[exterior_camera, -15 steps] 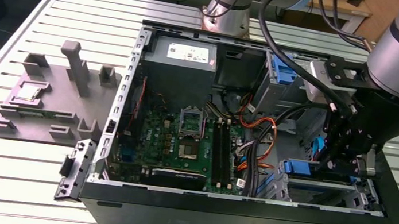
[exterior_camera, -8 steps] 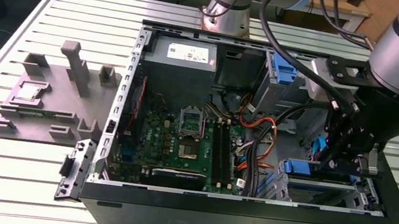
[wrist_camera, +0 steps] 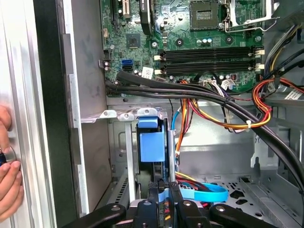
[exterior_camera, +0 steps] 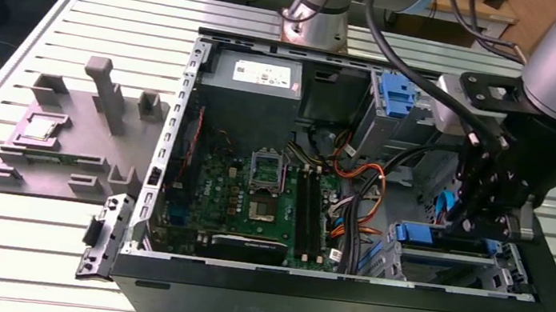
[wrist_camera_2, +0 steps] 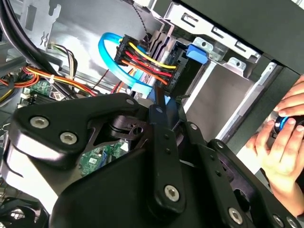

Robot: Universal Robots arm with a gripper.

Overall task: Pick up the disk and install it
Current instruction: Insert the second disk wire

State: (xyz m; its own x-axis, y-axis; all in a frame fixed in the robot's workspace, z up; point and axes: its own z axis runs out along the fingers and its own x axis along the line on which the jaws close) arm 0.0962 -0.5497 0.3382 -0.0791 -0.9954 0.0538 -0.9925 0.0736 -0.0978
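Note:
The disk (wrist_camera: pixel 152 145) stands on edge in the drive bay at the front corner of the open computer case (exterior_camera: pixel 344 306), on the exterior view's right. Its blue rail (exterior_camera: pixel 427 235) shows between the bay's metal walls. My gripper (wrist_camera: pixel 162 197) reaches down into that bay. Its two black fingers (wrist_camera: pixel 173 194) sit close together on the disk's near edge. In the second wrist view the gripper (wrist_camera_2: pixel 160 102) points at a black connector (wrist_camera_2: pixel 145 54) with red, yellow and black wires and at a looped blue flat cable (wrist_camera_2: pixel 107 52). The rest of the disk's body is hidden by the bay.
Thick black cables (wrist_camera: pixel 199 92) and orange wires (wrist_camera: pixel 266 111) cross just beside the bay. The motherboard (exterior_camera: pixel 251 193) and power supply (exterior_camera: pixel 256 80) fill the case's other side. A grey parts fixture (exterior_camera: pixel 77 130) lies on the slatted table. A person's hand (wrist_camera_2: pixel 285 137) rests outside the case wall.

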